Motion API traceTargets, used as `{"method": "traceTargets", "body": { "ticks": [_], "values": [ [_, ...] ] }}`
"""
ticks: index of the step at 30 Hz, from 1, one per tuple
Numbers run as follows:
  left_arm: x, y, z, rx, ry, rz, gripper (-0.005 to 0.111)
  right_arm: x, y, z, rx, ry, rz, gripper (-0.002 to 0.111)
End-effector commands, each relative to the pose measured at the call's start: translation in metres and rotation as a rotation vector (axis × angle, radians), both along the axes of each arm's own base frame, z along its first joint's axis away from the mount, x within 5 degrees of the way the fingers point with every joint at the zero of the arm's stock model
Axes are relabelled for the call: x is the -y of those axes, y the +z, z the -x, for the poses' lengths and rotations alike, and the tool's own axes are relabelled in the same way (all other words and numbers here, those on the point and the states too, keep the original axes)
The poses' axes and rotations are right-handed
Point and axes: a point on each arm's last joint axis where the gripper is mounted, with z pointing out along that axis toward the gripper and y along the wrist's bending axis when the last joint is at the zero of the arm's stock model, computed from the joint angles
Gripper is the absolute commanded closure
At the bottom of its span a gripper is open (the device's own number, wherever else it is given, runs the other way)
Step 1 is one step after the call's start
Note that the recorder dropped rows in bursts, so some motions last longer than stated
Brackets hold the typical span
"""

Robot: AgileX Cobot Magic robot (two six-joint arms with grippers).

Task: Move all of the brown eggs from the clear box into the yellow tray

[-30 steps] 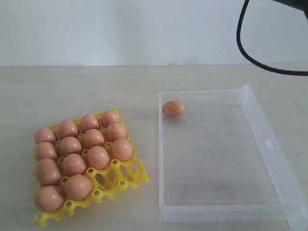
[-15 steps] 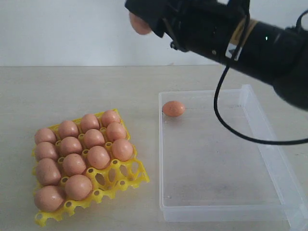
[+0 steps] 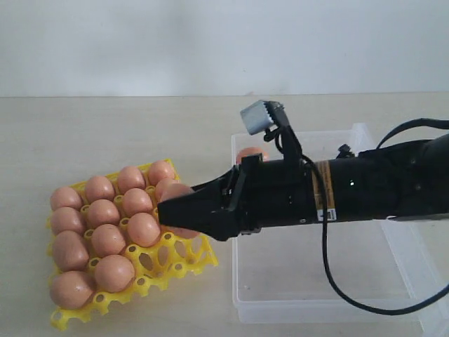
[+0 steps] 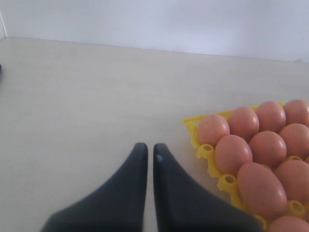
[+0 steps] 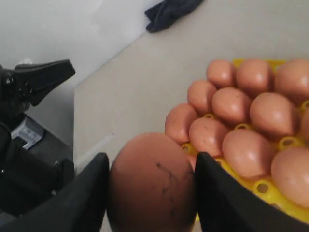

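My right gripper (image 5: pixel 152 159) is shut on a brown egg (image 5: pixel 152 186) with faint dark lines on its shell. In the exterior view that gripper (image 3: pixel 175 210) reaches across from the right and hangs over the right side of the yellow tray (image 3: pixel 179 270), which holds several brown eggs (image 3: pixel 105 210). The clear box (image 3: pixel 316 312) lies under the arm, and one brown egg (image 3: pixel 247 153) peeks out at its far left corner. My left gripper (image 4: pixel 147 147) is shut and empty over bare table beside the tray (image 4: pixel 205 152). It does not show in the exterior view.
A black cable (image 3: pixel 351 295) loops from the right arm over the box. The tray's near right cells (image 3: pixel 165 256) stand empty. In the right wrist view a dark cloth (image 5: pixel 169 12) lies on the far table and my black left arm shows at the left.
The right arm came into view from above with an egg, then swung down and left. It now hangs low over the tray's right side, hiding most of the box's egg.
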Motion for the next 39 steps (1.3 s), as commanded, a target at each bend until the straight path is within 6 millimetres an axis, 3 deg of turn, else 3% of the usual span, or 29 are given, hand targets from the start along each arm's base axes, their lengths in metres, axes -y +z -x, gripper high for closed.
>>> {"method": "traceTargets", "body": {
  "ticks": [1, 8, 14, 17, 23, 30, 39],
  "values": [
    [0.0, 0.0, 0.0, 0.005, 0.003, 0.001, 0.103, -0.016, -0.014, -0.009, -0.068, 0.06, 0.002, 0.109],
    [0.0, 0.0, 0.0, 0.005, 0.003, 0.001, 0.103, -0.057, -0.018, -0.003, -0.013, 0.169, 0.033, 0.109],
    [0.0, 0.0, 0.0, 0.005, 0.003, 0.001, 0.103, -0.079, -0.03, -0.007, 0.104, 0.058, 0.324, 0.109],
    [0.0, 0.0, 0.0, 0.005, 0.003, 0.001, 0.103, -0.08, -0.032, -0.01, 0.124, 0.007, 0.401, 0.109],
    [0.0, 0.0, 0.0, 0.005, 0.003, 0.001, 0.103, -0.084, -0.024, -0.017, 0.165, -0.023, 0.37, 0.109],
    [0.0, 0.0, 0.0, 0.005, 0.003, 0.001, 0.103, -0.087, -0.043, -0.021, 0.112, -0.028, 0.387, 0.109],
    [0.0, 0.0, 0.0, 0.005, 0.003, 0.001, 0.103, -0.085, -0.046, -0.021, 0.126, -0.023, 0.417, 0.106]
  ]
}}
